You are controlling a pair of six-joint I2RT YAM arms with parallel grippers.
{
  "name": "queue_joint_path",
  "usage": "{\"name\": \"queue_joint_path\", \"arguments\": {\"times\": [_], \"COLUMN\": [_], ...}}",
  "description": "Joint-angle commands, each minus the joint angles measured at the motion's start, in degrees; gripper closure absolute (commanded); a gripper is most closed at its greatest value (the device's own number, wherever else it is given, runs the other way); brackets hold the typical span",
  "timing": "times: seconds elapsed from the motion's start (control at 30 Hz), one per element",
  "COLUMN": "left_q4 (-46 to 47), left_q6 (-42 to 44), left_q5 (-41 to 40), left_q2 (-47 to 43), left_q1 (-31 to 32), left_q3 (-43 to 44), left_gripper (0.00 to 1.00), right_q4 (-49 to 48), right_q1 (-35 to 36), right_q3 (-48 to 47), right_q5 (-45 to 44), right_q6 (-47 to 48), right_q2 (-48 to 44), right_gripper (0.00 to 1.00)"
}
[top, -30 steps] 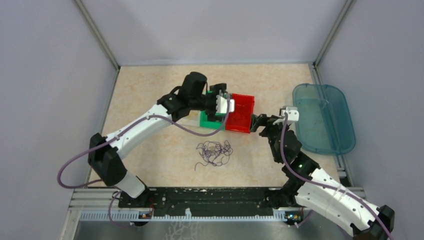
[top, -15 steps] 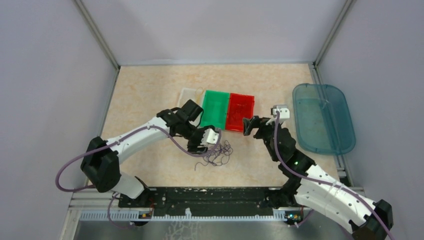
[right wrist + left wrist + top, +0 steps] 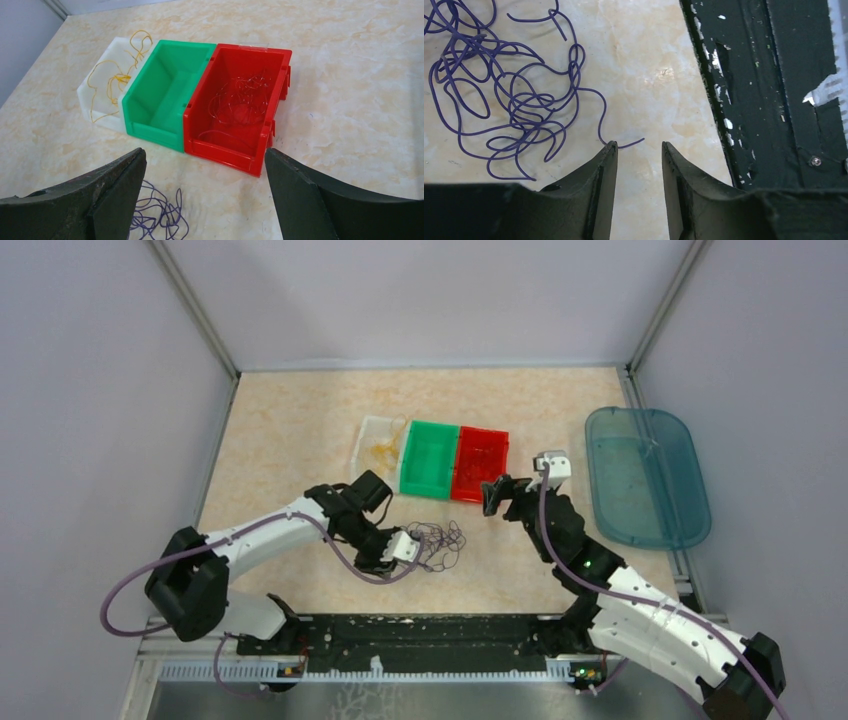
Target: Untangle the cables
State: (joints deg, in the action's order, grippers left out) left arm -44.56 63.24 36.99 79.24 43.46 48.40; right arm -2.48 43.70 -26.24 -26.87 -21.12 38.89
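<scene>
The purple cables (image 3: 519,106) lie in one knotted heap just ahead of the left gripper (image 3: 638,145) and to one side of its tips. One loose end (image 3: 626,145) crosses the gap at those tips, whose jaws stand half spread and pinch nothing yet, while the right gripper (image 3: 205,151) hangs wide spread and empty before the red bin (image 3: 225,152). I fear the thin end may slip past the tips, or a pull may drag the whole heap and tighten its knots, because nothing holds it down.
</scene>
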Motion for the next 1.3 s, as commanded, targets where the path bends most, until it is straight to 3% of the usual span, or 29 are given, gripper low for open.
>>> {"name": "queue_joint_path", "arguments": {"times": [0.0, 0.3, 0.5, 0.67, 0.83, 0.97, 1.13, 1.27], "left_q4": [4.62, 11.63, 15.00, 15.55, 16.19, 18.25, 16.83, 12.12], "left_q6": [0.21, -1.74, -2.53, -1.58, -0.79, -0.28, 0.84, 0.13], "left_q5": [0.04, -2.38, -3.93, -4.37, -6.85, -10.17, -11.22, -7.23], "left_q2": [3.95, 8.60, 10.43, 11.02, 9.60, 6.25, 0.37, -4.02], "left_q1": [0.16, 3.07, 5.26, 6.51, 7.36, 7.58, 7.57, 7.43], "left_q3": [-0.09, 0.51, -0.47, -1.21, -2.96, -5.53, -5.56, -1.12], "left_gripper": [0.56, 0.41, 0.42, 0.50, 0.67, 0.71, 1.00, 1.00], "right_q4": [-2.45, -3.66, -4.33, -4.47, -4.46, -4.46, -4.96, -5.74], "right_q1": [-0.46, -0.42, -0.46, -0.42, -0.55, -0.63, -0.59, -0.64], "right_q3": [-0.66, -0.38, 0.03, 0.80, 0.84, 0.64, 0.62, 0.62], "right_q5": [0.01, 0.40, 0.14, -1.24, -2.02, -2.19, -1.62, -0.49], "right_q6": [-0.14, -0.55, -0.84, -1.02, -0.63, -0.67, -1.10, -0.96], "right_q2": [-0.04, 0.59, 0.53, -0.03, -0.87, -1.01, -0.89, -0.13], "right_gripper": [0.11, 0.11, 0.12, 0.12, 0.12, 0.12, 0.12, 0.13]}}
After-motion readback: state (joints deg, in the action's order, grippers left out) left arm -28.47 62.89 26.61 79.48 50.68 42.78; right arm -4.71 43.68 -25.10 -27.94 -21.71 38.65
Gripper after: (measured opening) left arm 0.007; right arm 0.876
